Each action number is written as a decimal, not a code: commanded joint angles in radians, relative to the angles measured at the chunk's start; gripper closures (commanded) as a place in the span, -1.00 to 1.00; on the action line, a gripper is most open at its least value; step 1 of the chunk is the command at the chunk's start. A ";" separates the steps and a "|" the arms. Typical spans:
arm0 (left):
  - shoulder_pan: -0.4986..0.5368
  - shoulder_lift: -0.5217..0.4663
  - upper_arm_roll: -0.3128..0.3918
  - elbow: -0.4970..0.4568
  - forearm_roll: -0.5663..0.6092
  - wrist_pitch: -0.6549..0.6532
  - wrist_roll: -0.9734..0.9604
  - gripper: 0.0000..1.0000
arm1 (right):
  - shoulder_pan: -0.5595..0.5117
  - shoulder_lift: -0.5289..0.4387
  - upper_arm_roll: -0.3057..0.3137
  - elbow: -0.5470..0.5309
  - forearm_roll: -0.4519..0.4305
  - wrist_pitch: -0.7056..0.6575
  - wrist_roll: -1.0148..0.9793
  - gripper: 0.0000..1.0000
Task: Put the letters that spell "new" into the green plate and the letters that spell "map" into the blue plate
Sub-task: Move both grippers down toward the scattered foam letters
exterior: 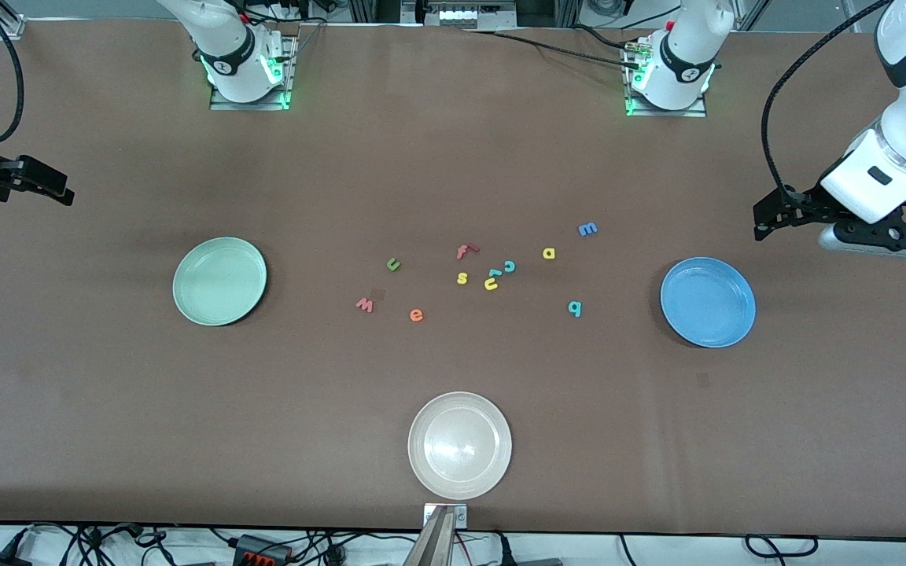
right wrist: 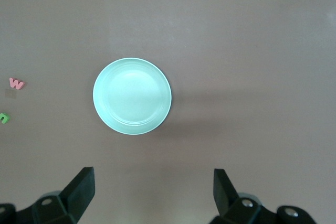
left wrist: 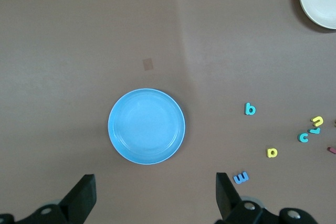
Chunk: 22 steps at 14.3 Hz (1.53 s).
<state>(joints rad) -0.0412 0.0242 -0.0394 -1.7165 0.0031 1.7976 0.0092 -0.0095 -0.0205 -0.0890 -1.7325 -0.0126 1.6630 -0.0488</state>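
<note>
Table: brown matte tabletop (exterior: 453, 157), both arm bases along its farther edge.
Green plate: round pale mint-green plate (exterior: 219, 281), empty, toward the right arm's end of the table.
Blue plate: round bright blue plate (exterior: 708, 302), empty, toward the left arm's end.
Spare plate: round whitish-beige plate (exterior: 459, 446), at the middle of the table's nearer edge; not part of the task.
"new" letters: small dark olive-green foam n (exterior: 393, 264), orange foam e (exterior: 416, 315) and pink-red foam w (exterior: 364, 304), loose on the table at the green-plate side of the scatter.
"map" letters: small blue foam m (exterior: 587, 229), yellow foam a (exterior: 549, 253) and teal foam p (exterior: 575, 308), at the blue-plate side.
Distractors: red foam f (exterior: 465, 251), yellow foam s (exterior: 462, 277), yellow foam u (exterior: 491, 284) and teal foam c (exterior: 509, 266), mid-scatter.
Left gripper: left gripper (left wrist: 155, 195) hangs above the table on the farther side of the blue plate, fingers spread wide, holding nothing.
Right gripper: right gripper (right wrist: 154, 190) hangs over the table on the farther side of the green plate, equally wide, empty.
Key relation: each word lies between its own plate and the table's middle, so the left arm looks nearer to m, a, p and the right to n, e, w.
Progress: I judge nothing sorted yet.
</note>
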 commanded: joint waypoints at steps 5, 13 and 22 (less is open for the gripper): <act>-0.006 0.016 0.001 0.031 -0.005 -0.012 -0.003 -1.00 | 0.000 -0.015 -0.002 -0.018 -0.001 0.003 -0.008 -1.00; -0.006 0.016 0.003 0.031 -0.005 -0.011 -0.003 -1.00 | 0.019 -0.019 0.005 -0.010 0.000 -0.038 -0.010 -1.00; -0.008 0.039 0.003 0.035 -0.003 -0.012 0.000 -1.00 | 0.311 0.212 0.005 -0.010 0.039 0.142 0.059 -1.00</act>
<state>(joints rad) -0.0419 0.0261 -0.0403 -1.7160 0.0030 1.7974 0.0092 0.2441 0.1317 -0.0752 -1.7571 0.0094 1.7560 -0.0269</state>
